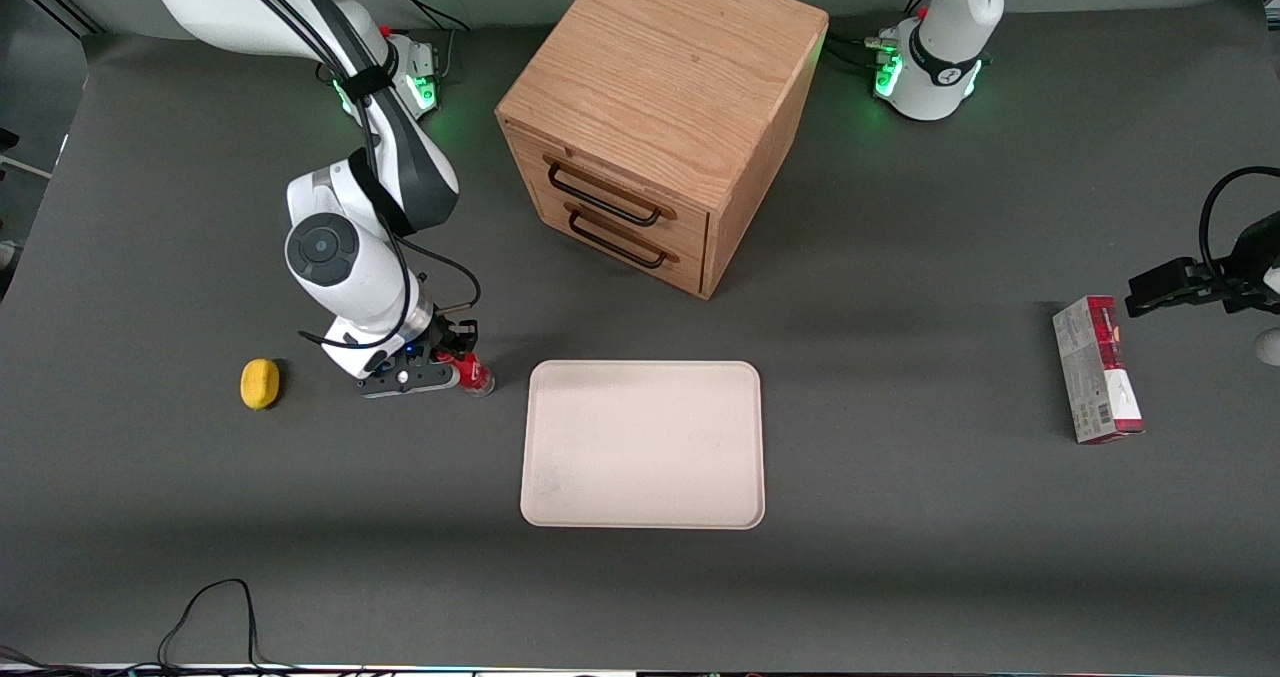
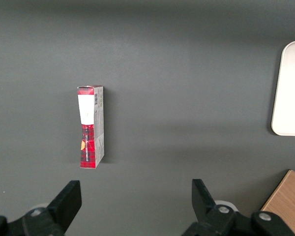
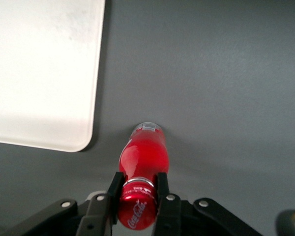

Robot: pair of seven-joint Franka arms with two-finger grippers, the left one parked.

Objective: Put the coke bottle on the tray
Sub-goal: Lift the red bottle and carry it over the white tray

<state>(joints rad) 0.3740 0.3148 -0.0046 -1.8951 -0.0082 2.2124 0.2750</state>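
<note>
Gripping the coke bottle (image 3: 142, 162) at its neck, just under the red cap, the gripper (image 1: 452, 367) has its fingers (image 3: 114, 184) closed in on both sides; the jaws stand narrow, pressed against the neck. Bottle looks upright or a bit tilted, base at or just off the table (image 1: 900, 517), can't tell which. It sits near the tray (image 1: 642, 444), just beside the tray's corner toward the working arm's end, not touching the rim.

Handling judgement: small, probably light, rigid smooth plastic, likely slippery on the round body. Neck under the cap ridge seems a fair hold since the cap lip stops it sliding down. Held that high, the body may swing or tip on the move, so a slow carry and a low set-down look wise. Narrow base, so it could topple on release.

Task stage: grasp looks made, carry to tray not yet done.

Other stuff: lemon (image 1: 260, 384) farther toward the working arm's end, wooden drawer cabinet (image 1: 660, 117) farther from the front camera than the tray, red-and-white carton (image 1: 1097, 369) toward the parked arm's end.
</note>
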